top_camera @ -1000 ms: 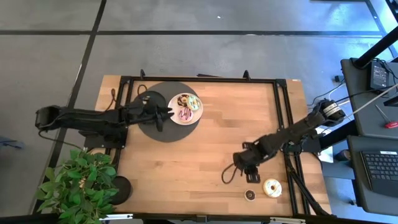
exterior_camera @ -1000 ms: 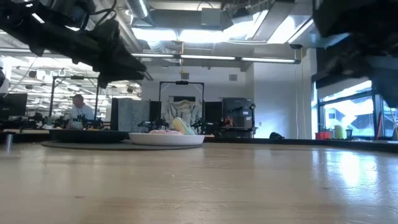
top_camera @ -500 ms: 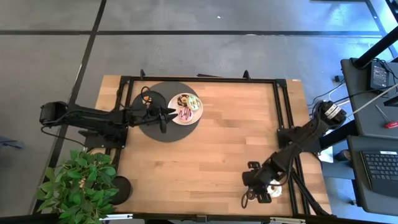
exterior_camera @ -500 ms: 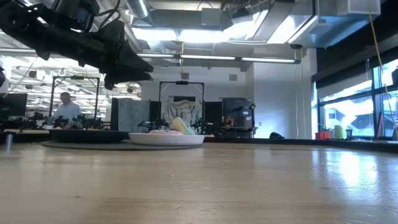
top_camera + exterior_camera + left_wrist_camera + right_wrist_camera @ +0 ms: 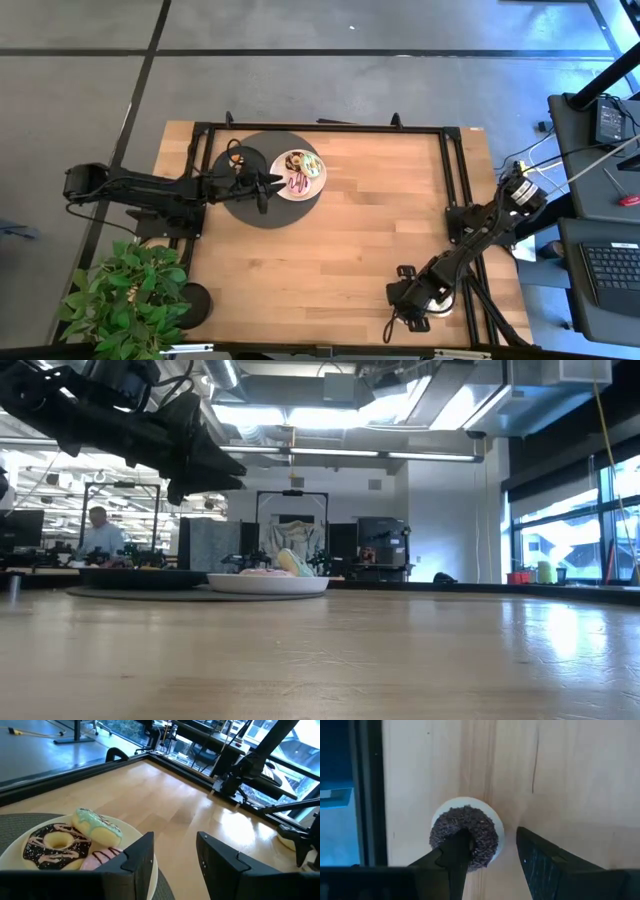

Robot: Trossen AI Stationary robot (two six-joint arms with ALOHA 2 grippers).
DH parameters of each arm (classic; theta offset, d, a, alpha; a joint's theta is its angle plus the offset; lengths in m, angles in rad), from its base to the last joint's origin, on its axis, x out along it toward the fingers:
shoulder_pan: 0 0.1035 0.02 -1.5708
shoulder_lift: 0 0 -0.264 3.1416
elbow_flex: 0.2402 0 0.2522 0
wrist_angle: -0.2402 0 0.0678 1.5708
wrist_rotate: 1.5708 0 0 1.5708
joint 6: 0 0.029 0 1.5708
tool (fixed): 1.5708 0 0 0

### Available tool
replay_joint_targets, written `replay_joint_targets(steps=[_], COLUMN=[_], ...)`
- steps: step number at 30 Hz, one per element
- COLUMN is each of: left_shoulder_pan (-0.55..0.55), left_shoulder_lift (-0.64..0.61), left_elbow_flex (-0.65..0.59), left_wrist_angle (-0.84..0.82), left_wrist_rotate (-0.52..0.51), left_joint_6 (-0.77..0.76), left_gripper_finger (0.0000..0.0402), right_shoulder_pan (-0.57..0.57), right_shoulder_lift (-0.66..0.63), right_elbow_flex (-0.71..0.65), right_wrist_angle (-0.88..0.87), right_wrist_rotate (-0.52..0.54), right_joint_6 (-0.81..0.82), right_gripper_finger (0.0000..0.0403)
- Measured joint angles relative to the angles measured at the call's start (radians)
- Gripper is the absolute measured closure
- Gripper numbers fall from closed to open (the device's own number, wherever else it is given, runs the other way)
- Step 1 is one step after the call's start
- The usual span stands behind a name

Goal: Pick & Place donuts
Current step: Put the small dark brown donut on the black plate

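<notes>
A white plate [image 5: 298, 175] rests partly on a black disc [image 5: 250, 195] at the table's far left. It holds a chocolate sprinkled donut [image 5: 55, 845], a green-iced donut [image 5: 97, 825] and a pink donut [image 5: 97, 860]. My left gripper [image 5: 175, 840] hovers open and nearly level at the plate's left rim, above the disc [image 5: 190, 455]. Near the front right corner my right gripper [image 5: 408, 308] points steeply down, open. Below it a mini donut [image 5: 465, 837] with dark sprinkles on a white base lies flat on the wood, with one finger over it and the other beside it. My right gripper comes from above with one fingertip [image 5: 457, 852] showing over the mini donut's middle. Whether it touches the donut I cannot tell. The donut lies flat on the table.
A cream-coloured donut [image 5: 289, 837] lies beside my right gripper, hidden under the arm in the high view. A black frame rail [image 5: 455, 200] runs along the table's right side. A potted plant [image 5: 125, 295] stands at the near left corner. Bare wood [image 5: 350, 230] fills the middle.
My right gripper has swung toward the table's near edge and come down over the small donuts at the front right, still open. It has left the low view.
</notes>
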Motion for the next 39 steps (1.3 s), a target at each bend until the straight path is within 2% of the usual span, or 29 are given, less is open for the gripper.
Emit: replay_joint_targets(steps=[5,11,14,16,19,25,28,30,35,39], left_shoulder_pan=[0.0,0.0,0.0,0.0,0.0,0.0,0.0,0.0,-0.044,-0.102], left_shoulder_lift=[0.0,0.0,0.0,0.0,0.0,0.0,0.0,0.0,0.01,0.05], left_elbow_flex=[0.0,0.0,0.0,0.0,0.001,0.001,0.001,0.001,0.001,0.001], left_wrist_angle=[-0.001,-0.001,0.0,0.004,0.004,0.004,0.007,0.022,0.124,0.249], left_wrist_rotate=[0.004,0.004,0.036,0.067,0.109,0.2,0.208,0.179,0.104,-0.012], left_joint_6=[0.0,0.0,-0.001,-0.001,-0.001,-0.001,-0.001,0.023,0.265,0.415], left_gripper_finger=[0.0256,0.0258,0.0256,0.0256,0.0258,0.0254,0.0254,0.0257,0.0268,0.0275], right_shoulder_pan=[0.0,-0.008,-0.035,-0.07,-0.145,-0.342,-0.442,-0.507,-0.652,-0.726], right_shoulder_lift=[0.006,-0.002,-0.003,-0.003,-0.003,-0.004,-0.004,-0.004,0.01,0.05], right_elbow_flex=[0.001,0.044,0.089,0.13,0.196,0.345,0.402,0.421,0.425,0.425], right_wrist_angle=[0.0,-0.052,-0.148,-0.236,-0.345,-0.393,-0.291,-0.182,0.172,0.382], right_wrist_rotate=[-0.001,-0.059,-0.04,0.029,0.203,0.629,0.875,0.968,0.95,0.937], right_joint_6=[0.004,-0.018,-0.08,-0.142,-0.259,-0.576,-0.721,-0.828,-1.066,-1.211], right_gripper_finger=[0.0268,0.0356,0.0389,0.039,0.0369,0.0349,0.0355,0.0361,0.0374,0.0378])
